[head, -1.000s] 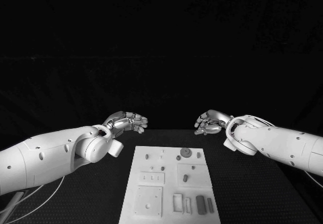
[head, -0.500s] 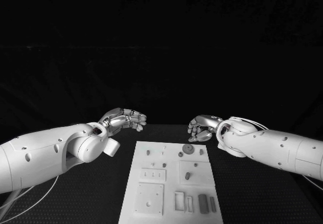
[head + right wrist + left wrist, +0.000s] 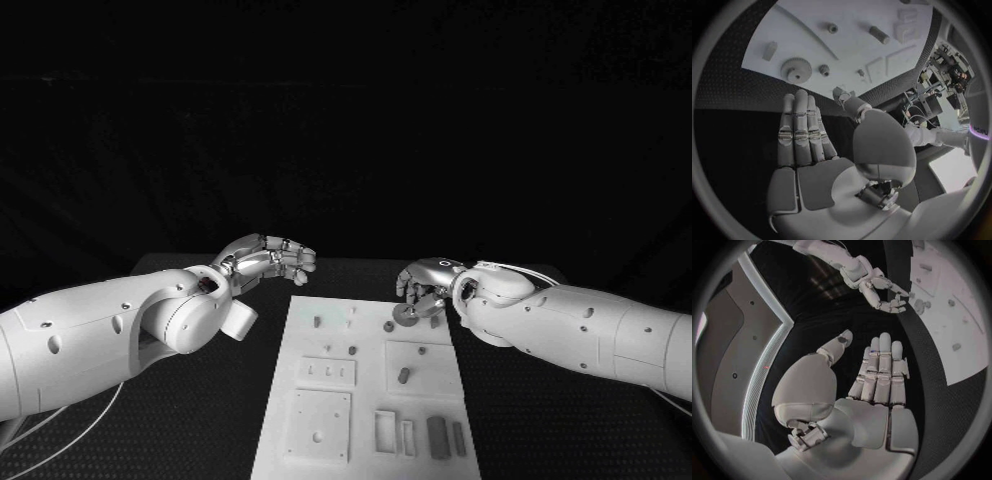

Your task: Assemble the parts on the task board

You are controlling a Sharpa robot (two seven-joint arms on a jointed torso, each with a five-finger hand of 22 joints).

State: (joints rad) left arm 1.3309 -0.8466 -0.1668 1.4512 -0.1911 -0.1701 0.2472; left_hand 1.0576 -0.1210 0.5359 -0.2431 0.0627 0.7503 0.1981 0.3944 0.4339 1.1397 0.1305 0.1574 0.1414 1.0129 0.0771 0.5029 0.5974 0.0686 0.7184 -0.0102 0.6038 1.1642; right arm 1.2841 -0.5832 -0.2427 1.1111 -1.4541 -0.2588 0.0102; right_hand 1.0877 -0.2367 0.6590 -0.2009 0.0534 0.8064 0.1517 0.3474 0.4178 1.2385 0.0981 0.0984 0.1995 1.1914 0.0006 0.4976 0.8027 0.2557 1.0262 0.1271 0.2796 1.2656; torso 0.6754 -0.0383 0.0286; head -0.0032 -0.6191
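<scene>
In the head view the task board [image 3: 361, 385] lies in the middle of the black table [image 3: 534, 420], with its long side going away from the robot. Small grey parts are on it: a round gear [image 3: 407, 315] near the far right corner, a short peg [image 3: 405, 376] more in the middle, and long bars [image 3: 436, 438] at the near right corner. The left hand [image 3: 267, 259] hangs above the table, beside the far left corner of the board. Its fingers are bent but apart, and nothing is in them. The right hand [image 3: 424, 288] is just over the far right corner of the board, with the fingers curved down toward the gear. From here I cannot tell if the fingertips touch it.

In the left wrist view the left hand [image 3: 873, 385] is part open, with the fingers bent and close together and the thumb to the side. It holds nothing and is over the dark table. Beyond it the right hand [image 3: 882, 292] is seen at the edge of the board [image 3: 954, 325], with fingers curled.

In the right wrist view the right hand [image 3: 807, 145] is part open, fingers bent and side by side, palm empty. The gear [image 3: 794, 70] lies on the board [image 3: 848, 30] just beyond the fingertips [image 3: 795, 97], with a small gap between them. A smaller round part [image 3: 824, 70] lies beside the gear.
</scene>
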